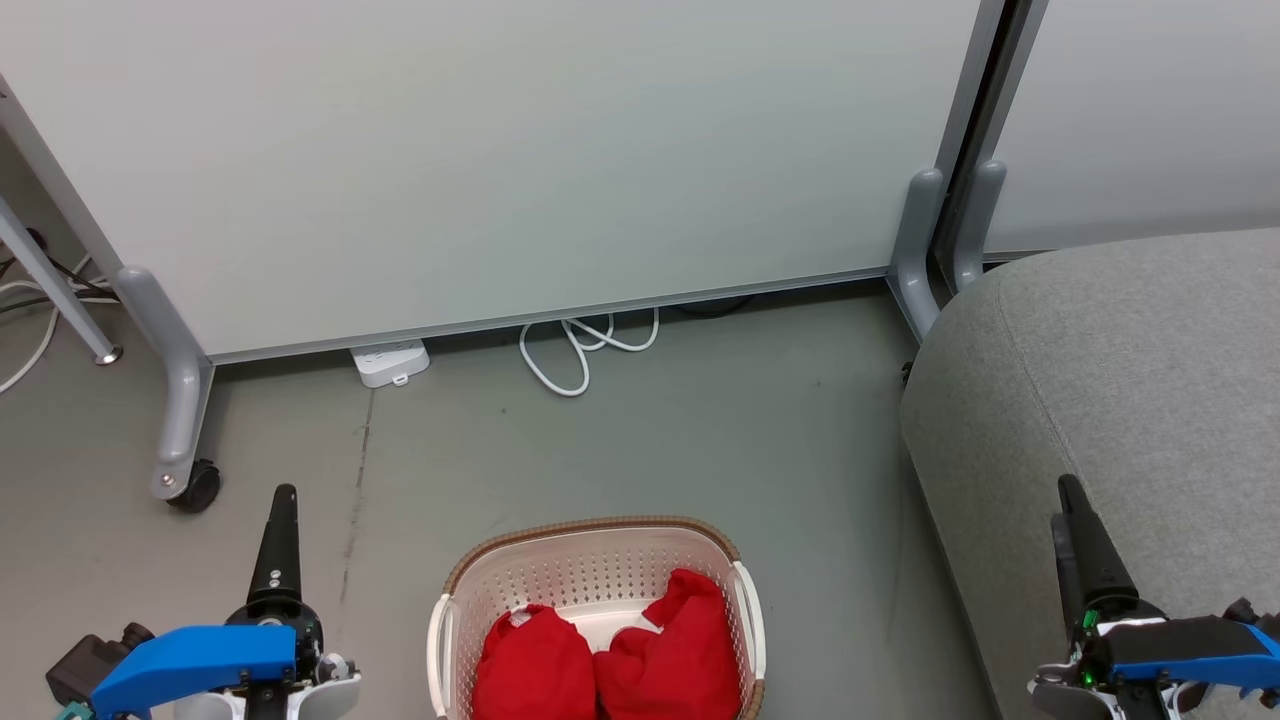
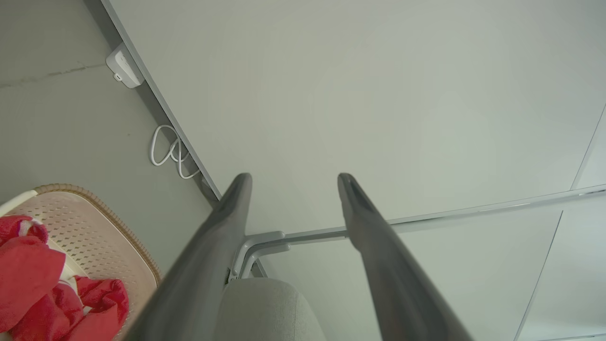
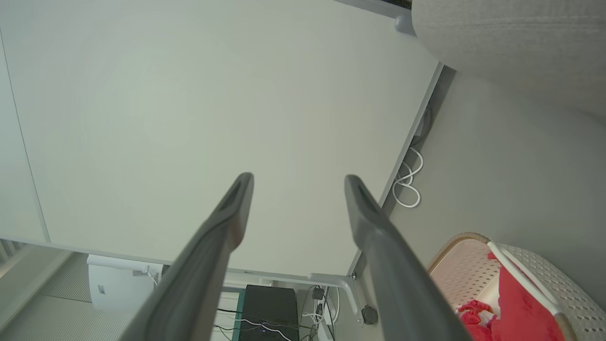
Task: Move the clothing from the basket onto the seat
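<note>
Now, head view: I see clothing (image 1: 680, 650), two red bundles, inside basket (image 1: 590, 528) on floor (image 1: 700, 430); seat (image 1: 1120, 370) at right, apart from basket. Left wrist view: my left pincer (image 2: 293, 182) spread wide, empty; basket at lower left. Right wrist view: right pincer (image 3: 298, 182) likewise wide, empty.

Bare floor (image 1: 700, 420) lies open left, right and far of the basket (image 1: 600, 575), bounded far by the white partition (image 1: 500, 150) and right by the grey seat (image 1: 1130, 380).
</note>
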You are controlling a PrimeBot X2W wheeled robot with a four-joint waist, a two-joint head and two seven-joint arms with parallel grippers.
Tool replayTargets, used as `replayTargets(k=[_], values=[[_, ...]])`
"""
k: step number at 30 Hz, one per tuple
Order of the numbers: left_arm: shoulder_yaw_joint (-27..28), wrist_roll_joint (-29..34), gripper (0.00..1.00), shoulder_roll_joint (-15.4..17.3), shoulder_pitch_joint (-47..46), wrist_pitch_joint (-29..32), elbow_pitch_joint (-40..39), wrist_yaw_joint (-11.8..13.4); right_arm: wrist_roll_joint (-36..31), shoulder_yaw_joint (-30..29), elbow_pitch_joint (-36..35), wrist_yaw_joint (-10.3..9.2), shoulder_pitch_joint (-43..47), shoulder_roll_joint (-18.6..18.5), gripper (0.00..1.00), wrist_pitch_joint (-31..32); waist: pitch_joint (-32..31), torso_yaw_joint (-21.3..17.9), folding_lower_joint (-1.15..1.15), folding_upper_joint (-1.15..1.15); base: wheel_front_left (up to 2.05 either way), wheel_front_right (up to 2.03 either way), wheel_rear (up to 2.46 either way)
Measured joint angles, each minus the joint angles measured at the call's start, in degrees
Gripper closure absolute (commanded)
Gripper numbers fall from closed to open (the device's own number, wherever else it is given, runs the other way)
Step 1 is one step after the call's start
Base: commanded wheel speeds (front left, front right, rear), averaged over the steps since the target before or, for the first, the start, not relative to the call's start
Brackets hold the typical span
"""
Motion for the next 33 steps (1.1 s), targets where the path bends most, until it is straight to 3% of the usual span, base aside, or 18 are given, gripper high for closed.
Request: replayTargets(k=[33], values=[[-6.6,37.9,0.0,0.3,-0.6,-6.8,-3.2,4.3,-36.2,5.0,-3.5,0.01,-0.4,-0.1,0.0,-6.8,0.4,0.5,0.0,0.0,0.0,0.0,0.0]])
